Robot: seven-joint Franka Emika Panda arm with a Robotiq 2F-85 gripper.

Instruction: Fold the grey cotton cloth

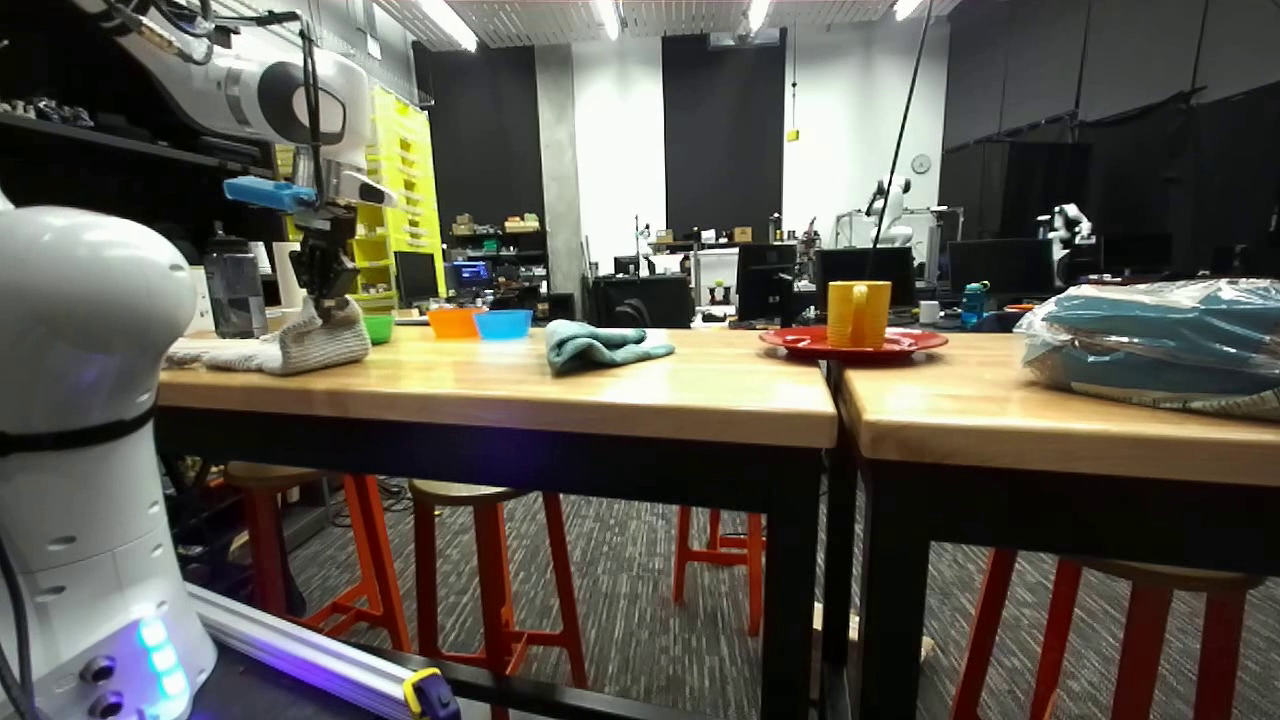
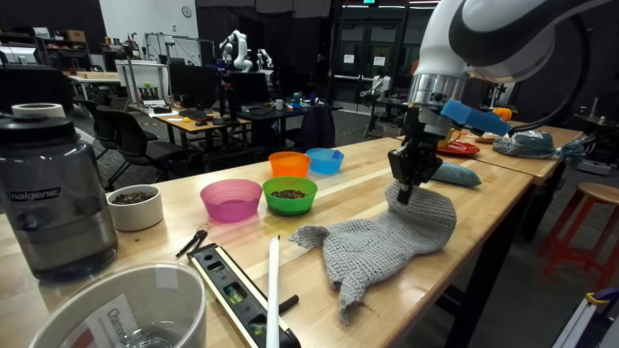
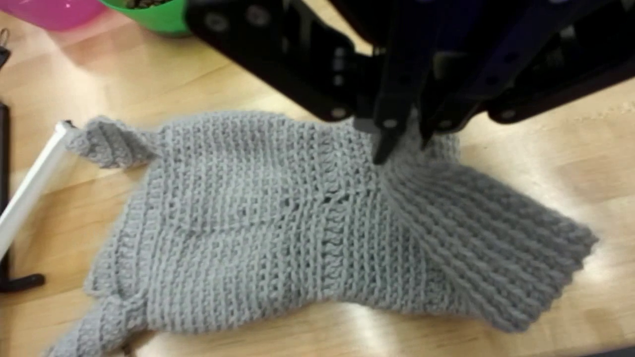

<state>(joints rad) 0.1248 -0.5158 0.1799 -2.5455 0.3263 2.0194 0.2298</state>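
Robotiq gripper (image 3: 404, 144) clenched on a raised end of the grey knitted cloth (image 3: 278, 223), which lies on the wooden tabletop (image 3: 560, 153). Folding is apparently in hand; the next move likely calls for carrying the pinched end across the flat portion.

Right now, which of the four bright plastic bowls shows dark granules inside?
The green plastic bowl: dark granules show inside; none show in the pink bowl, orange bowl or blue bowl.
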